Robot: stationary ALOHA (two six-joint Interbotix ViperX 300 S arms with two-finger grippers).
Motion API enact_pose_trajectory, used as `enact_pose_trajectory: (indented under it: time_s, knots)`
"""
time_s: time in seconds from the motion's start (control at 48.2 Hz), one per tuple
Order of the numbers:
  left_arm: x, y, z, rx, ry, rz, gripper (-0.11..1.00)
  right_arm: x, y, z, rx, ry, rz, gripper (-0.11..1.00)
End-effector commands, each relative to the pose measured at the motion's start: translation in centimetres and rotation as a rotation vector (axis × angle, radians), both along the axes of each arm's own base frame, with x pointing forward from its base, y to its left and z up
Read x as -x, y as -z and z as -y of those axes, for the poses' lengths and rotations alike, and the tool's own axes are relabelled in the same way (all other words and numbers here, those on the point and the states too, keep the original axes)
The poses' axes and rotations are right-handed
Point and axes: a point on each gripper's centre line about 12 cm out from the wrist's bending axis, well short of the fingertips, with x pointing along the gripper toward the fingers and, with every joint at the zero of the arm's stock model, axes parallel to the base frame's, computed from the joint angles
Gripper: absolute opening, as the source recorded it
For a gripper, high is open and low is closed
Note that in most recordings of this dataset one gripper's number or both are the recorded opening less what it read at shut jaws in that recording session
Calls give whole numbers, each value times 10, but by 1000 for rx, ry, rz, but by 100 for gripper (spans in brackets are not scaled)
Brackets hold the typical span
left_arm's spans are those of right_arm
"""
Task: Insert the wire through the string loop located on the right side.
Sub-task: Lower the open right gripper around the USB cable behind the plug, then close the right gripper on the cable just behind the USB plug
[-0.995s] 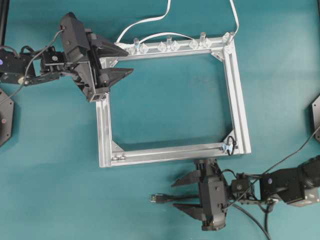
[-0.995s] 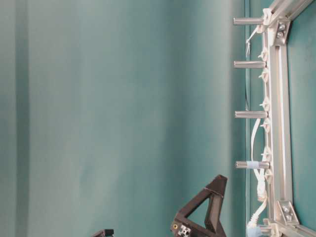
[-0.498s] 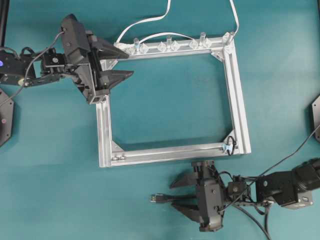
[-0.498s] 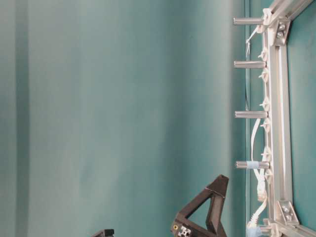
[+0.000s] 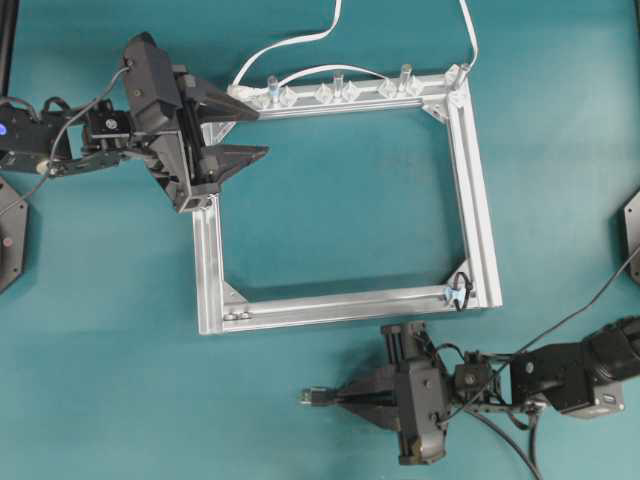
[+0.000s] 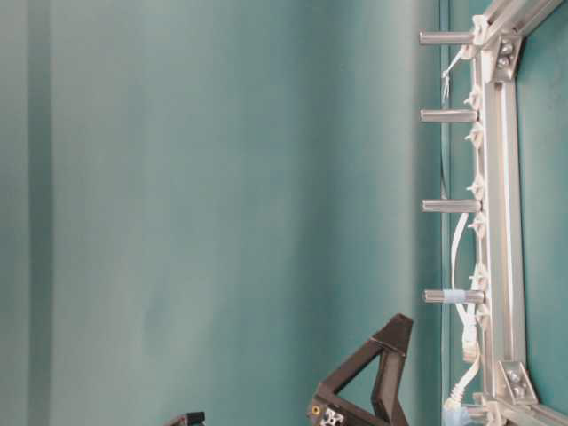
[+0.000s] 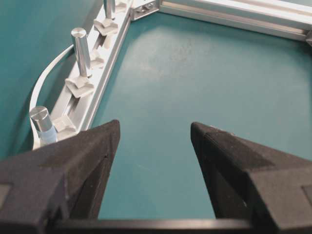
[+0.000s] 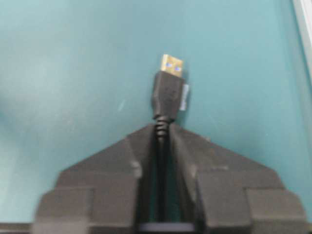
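Teal tabletop under my 2 arms: aluminium frame [image 5: 470, 180], left gripper [image 5: 244, 131] spread wide over its top-left corner, right gripper [image 5: 345, 398] clamped on the wire [image 8: 167, 97] below the frame, string loop [image 5: 461, 290] at bottom-right corner.

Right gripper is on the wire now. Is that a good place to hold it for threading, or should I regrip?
Keep it. The right gripper pinches the wire at the ribbed strain relief just behind the plug, from behind along its length. That leaves the whole plug and metal tip free ahead to lead into the string loop.
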Motion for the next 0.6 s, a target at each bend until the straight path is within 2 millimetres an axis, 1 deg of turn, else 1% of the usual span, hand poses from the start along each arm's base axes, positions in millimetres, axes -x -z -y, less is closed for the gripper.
enact_pose_trajectory:
  time_s: [0.0,0.083,0.187,0.332,0.581]
  knots:
    - [-4,-9,1,-2,4,28,69,-7,-6,9,-10,29,13,11]
    - [-4,-8,1,2,5,20,69,-8,-5,13,-13,40,3,11]
    - [-4,-7,2,7,7,13,69,-7,-3,13,-13,32,-18,11]
    - [-4,-7,3,7,11,13,69,-5,-4,12,-19,23,-33,11]
    - [-4,-7,3,9,9,12,69,-3,-28,12,-42,18,9,11]
